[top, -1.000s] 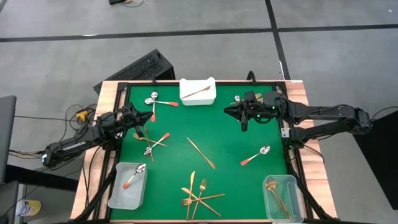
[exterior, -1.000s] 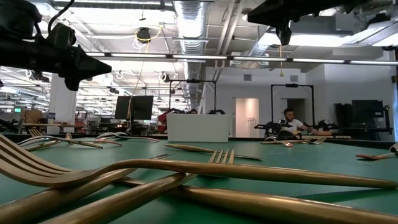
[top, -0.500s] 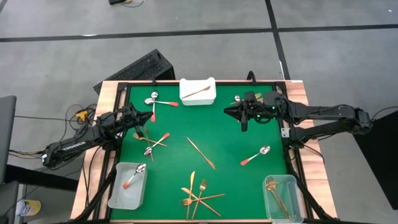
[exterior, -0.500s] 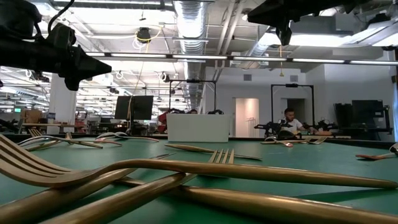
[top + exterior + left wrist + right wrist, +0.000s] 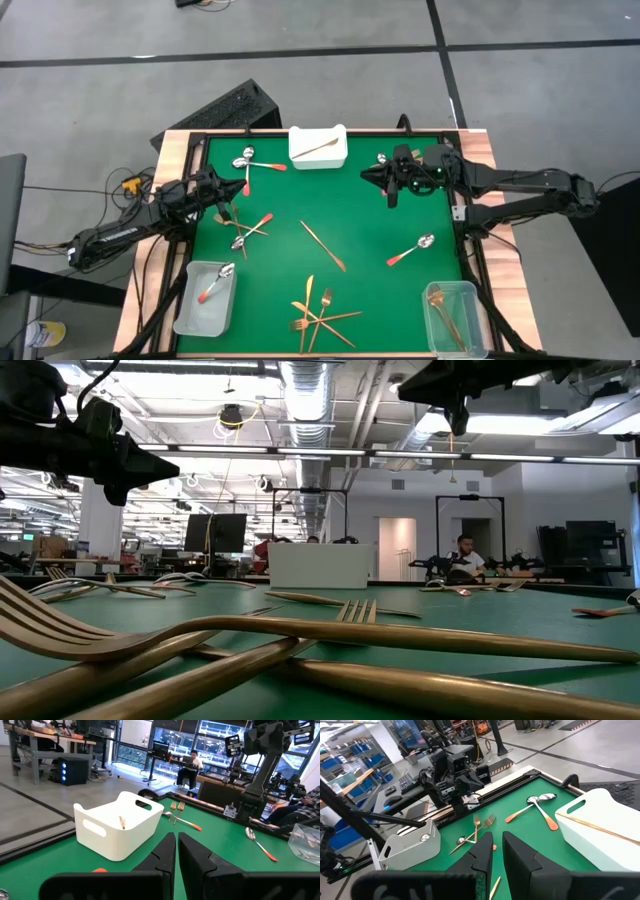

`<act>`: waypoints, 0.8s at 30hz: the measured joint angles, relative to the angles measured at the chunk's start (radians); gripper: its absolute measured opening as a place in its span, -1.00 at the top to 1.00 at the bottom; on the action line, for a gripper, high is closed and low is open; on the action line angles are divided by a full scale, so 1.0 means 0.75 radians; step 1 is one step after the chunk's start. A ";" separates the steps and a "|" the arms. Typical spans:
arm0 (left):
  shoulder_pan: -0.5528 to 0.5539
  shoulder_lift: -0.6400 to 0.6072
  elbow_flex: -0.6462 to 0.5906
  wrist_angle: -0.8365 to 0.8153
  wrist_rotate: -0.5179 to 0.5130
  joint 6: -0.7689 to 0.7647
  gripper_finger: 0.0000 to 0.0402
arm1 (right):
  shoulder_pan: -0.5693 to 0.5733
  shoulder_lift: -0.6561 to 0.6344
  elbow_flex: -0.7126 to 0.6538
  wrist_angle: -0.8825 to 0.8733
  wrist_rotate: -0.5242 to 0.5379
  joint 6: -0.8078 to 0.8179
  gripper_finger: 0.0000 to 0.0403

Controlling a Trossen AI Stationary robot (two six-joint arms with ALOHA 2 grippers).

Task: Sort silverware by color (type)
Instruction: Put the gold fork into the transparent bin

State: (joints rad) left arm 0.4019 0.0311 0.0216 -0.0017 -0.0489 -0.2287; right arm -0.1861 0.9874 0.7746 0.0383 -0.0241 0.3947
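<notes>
Glossy gold metal forks (mirror-bright); matt green table mat; smooth white plastic tray.

**A:** Where does the left arm sit?

**B:** It reaches in from the table's left edge, forearm angled toward the far side. The left gripper hangs above the surface, fingers pressed together with only a hairline seam between them, nothing held.

**A:** And the right arm?

**B:** It extends in from the right edge, nearly level. The right gripper points left over the far right part of the table, off the surface. Its fingers stand a narrow gap apart, with nothing between them.
</notes>
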 joint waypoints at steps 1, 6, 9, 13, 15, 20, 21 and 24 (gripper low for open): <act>0.000 0.000 0.000 0.000 0.000 0.000 0.96 | 0.000 0.000 0.000 0.000 0.001 0.000 0.68; 0.000 0.000 0.000 0.000 0.000 0.000 0.96 | 0.000 0.000 0.000 -0.036 0.066 0.002 0.68; 0.000 0.000 0.000 0.000 0.000 0.000 0.96 | 0.002 -0.001 0.000 -0.159 0.163 0.104 0.68; 0.000 0.000 0.000 0.000 0.000 0.000 0.96 | 0.004 -0.001 0.000 -0.450 0.320 0.311 0.68; 0.000 0.000 0.000 0.000 0.000 0.000 0.96 | -0.008 -0.001 0.000 -0.596 0.401 0.416 0.68; 0.000 0.000 0.000 0.000 0.000 0.000 0.96 | -0.134 0.000 0.000 -0.858 0.513 0.554 0.67; 0.000 0.000 0.000 0.000 0.000 0.000 0.96 | -0.171 0.000 0.000 -0.885 0.498 0.557 0.67; 0.000 0.000 0.000 0.000 0.000 0.000 0.96 | -0.274 -0.001 0.000 -0.922 0.402 0.545 0.64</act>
State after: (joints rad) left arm 0.4019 0.0308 0.0216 -0.0017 -0.0490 -0.2287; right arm -0.3919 0.9871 0.7746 -0.6535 0.2772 0.8037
